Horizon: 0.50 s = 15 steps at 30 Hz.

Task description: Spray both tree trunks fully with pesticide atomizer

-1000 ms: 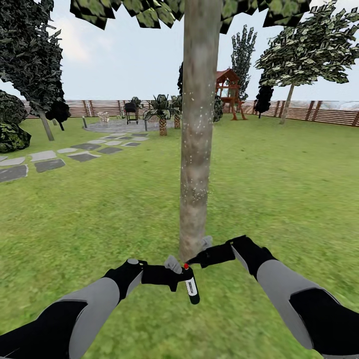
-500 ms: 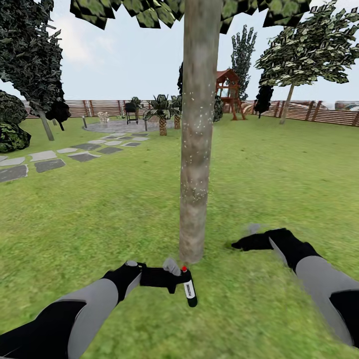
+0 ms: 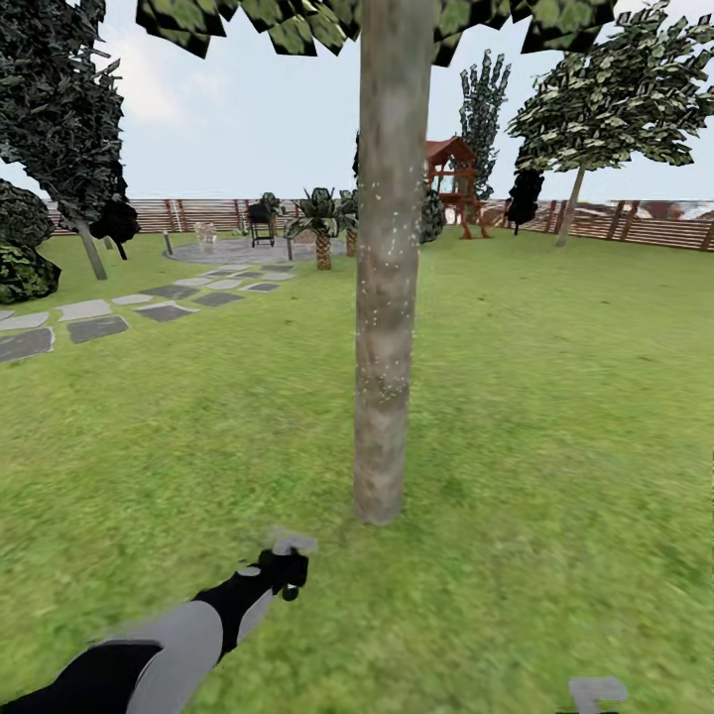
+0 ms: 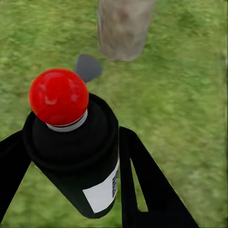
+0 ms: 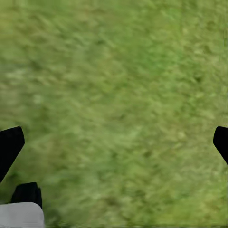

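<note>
My left gripper (image 4: 73, 135) is shut on the pesticide atomizer (image 4: 76, 156), a black bottle with a white label and a round red tip. In the head view the left gripper (image 3: 286, 563) hangs low over the lawn, short of the near tree trunk (image 3: 385, 297) and to its left. This mottled grey-brown trunk carries white specks of pesticide on its middle stretch; its base (image 4: 124, 26) lies just ahead of the bottle. A second tree (image 3: 573, 203) stands far back on the right by the fence. My right gripper (image 5: 114, 142) is open over bare grass, its two black fingertips showing at the left and right edges.
Green lawn lies all around. Grey stepping stones (image 3: 94, 322) run at the left toward a round paved patio (image 3: 238, 248) with a grill. Short palms (image 3: 322, 228), a wooden playset (image 3: 451, 178) and a slatted fence (image 3: 645, 223) stand far behind. Dark bushes (image 3: 20, 258) sit at far left.
My right arm has pulled away from the trunk's base, down and to the right, almost out of the head view. The left arm has drawn back and lower with the atomizer.
</note>
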Tool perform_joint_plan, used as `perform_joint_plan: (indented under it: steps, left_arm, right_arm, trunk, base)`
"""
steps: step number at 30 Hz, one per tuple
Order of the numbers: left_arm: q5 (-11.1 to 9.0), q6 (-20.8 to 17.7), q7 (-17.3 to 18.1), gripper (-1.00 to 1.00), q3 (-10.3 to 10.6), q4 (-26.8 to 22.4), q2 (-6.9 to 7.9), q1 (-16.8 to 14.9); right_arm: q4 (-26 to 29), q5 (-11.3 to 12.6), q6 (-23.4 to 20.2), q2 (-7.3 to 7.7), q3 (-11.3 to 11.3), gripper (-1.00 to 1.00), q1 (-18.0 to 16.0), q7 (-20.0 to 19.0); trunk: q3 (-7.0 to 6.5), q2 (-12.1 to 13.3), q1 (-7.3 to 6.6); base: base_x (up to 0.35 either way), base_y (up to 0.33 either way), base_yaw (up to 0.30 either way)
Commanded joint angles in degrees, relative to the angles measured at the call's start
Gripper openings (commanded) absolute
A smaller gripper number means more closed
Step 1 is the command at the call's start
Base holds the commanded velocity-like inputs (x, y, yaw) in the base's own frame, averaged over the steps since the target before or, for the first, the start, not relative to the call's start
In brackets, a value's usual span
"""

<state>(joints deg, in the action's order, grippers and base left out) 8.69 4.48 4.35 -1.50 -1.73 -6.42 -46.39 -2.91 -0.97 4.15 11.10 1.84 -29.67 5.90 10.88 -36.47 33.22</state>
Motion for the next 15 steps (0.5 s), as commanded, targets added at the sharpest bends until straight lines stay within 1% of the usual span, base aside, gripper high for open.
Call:
perform_joint_plan:
  steps: [1, 2, 3, 4, 8, 15]
  left_arm:
    - [3.40, 0.19, 0.00, -1.00, -0.27, 0.04, -1.09, 0.28]
    - [5.69, 0.18, -0.02, -1.00, -0.26, 0.05, -1.93, 0.49]
    - [7.16, 0.18, -0.03, -1.00, -0.24, 0.03, -2.46, 0.62]
    - [8.09, 0.18, -0.03, -1.00, -0.21, 0.01, -2.81, 0.71]
    - [9.41, 0.18, 0.00, -1.00, -0.18, 0.03, -3.48, 0.83]
    - [9.75, 0.18, 0.09, -1.00, -0.17, 0.05, -3.58, 0.86]
  right_arm:
    - [-0.25, -0.09, 0.41, -0.61, 0.19, 1.00, 0.37, 0.14]
    - [-0.25, -0.09, 0.41, -0.97, 0.19, 1.00, 0.67, 0.15]
    - [-0.25, -0.09, 0.41, -1.20, 0.19, 1.00, 0.86, 0.15]
    - [-0.25, -0.09, 0.48, -1.34, 0.18, 1.00, 0.98, 0.16]
    - [-0.25, -0.09, 2.02, -1.55, 0.18, 1.00, 1.16, 0.16]
    - [-0.25, -0.09, 2.92, -1.60, 0.17, 1.00, 1.27, 0.16]
  trunk:
    - [0.08, -0.08, 0.03]
    - [0.08, -0.08, 0.03]
    - [0.08, -0.08, 0.03]
    - [0.08, -0.08, 0.03]
    - [0.08, -0.08, 0.03]
    - [0.08, -0.08, 0.03]
  base:
    - [0.147, -0.268, 0.000]
    - [0.160, -0.274, -0.006]
    - [0.170, -0.276, -0.045]
    - [0.179, -0.276, -0.112]
    - [0.189, -0.274, -0.211]
    - [0.196, -0.273, -0.289]
